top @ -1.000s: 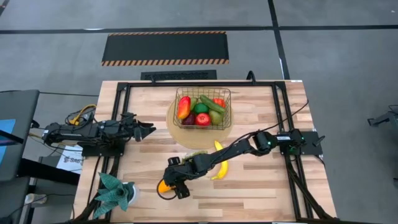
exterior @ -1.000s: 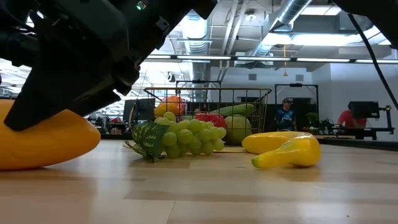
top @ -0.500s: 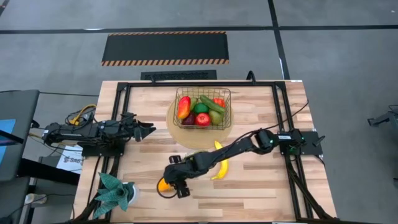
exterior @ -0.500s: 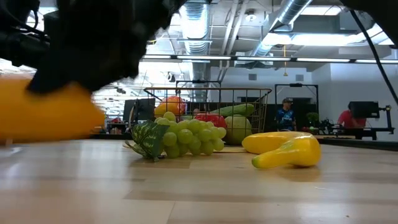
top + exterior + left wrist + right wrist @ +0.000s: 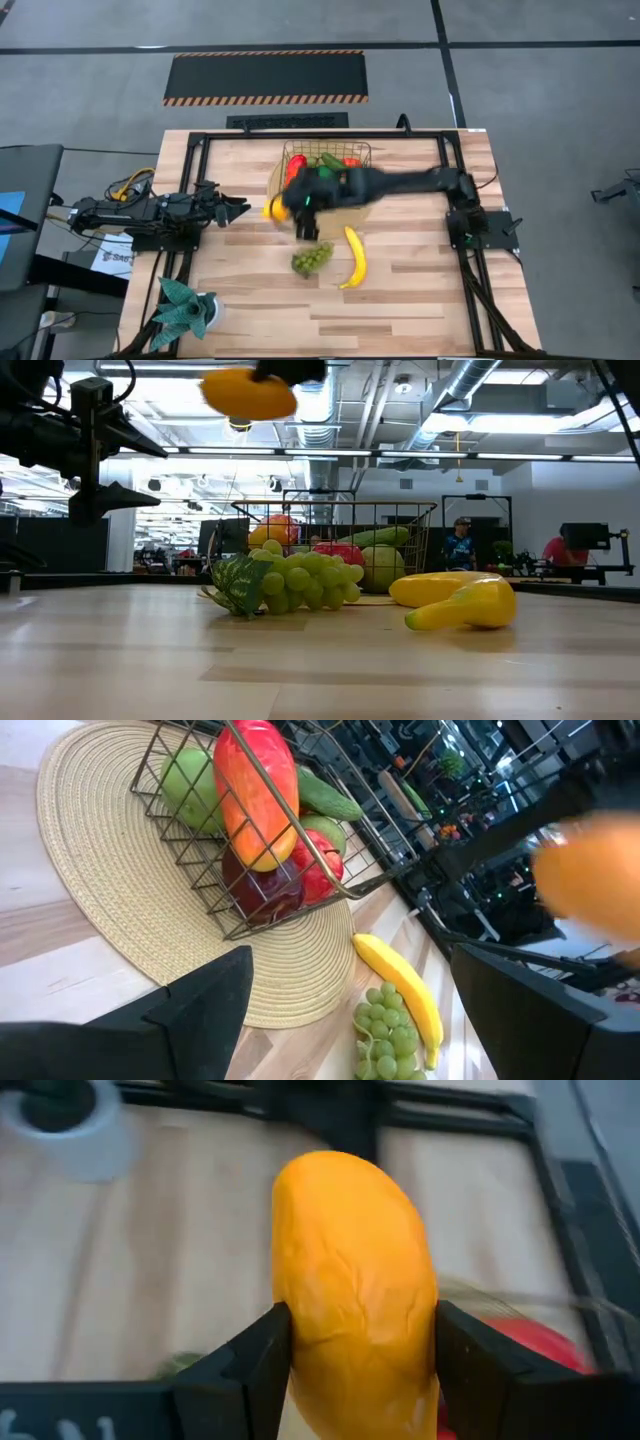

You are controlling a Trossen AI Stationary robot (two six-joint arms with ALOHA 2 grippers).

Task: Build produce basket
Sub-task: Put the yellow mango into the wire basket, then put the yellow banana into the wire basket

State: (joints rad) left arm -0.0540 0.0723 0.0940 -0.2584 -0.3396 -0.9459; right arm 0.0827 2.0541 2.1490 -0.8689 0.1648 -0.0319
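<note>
Above the table, our right gripper point(image 5: 355, 1370) carries a yellow-orange fruit point(image 5: 355, 1280), its two fingers clenched on the fruit's flanks, just off the 9 o'clock side of the wire basket point(image 5: 352, 150). The low view shows the fruit point(image 5: 248, 394) riding high over the tabletop. The basket sits on a round woven mat point(image 5: 110, 900) toward 12 o'clock on the table and already holds a red-orange mango point(image 5: 255, 790), red apples point(image 5: 318, 860), a green pear point(image 5: 190, 782) and a cucumber point(image 5: 325, 792).

We judge the step in hand to be the drop into the basket. To do it well, we would bring the fruit over the rim with clearance, centre it above a gap among the fruit already inside, lower it before releasing, and avoid nudging the mesh wall.

Green grapes point(image 5: 312, 259) and a banana point(image 5: 354, 257) lie on the wood at 6 o'clock of the basket, not yet collected. Our left gripper point(image 5: 232, 209) waits at 9 o'clock on the table, fingers spread and empty.
</note>
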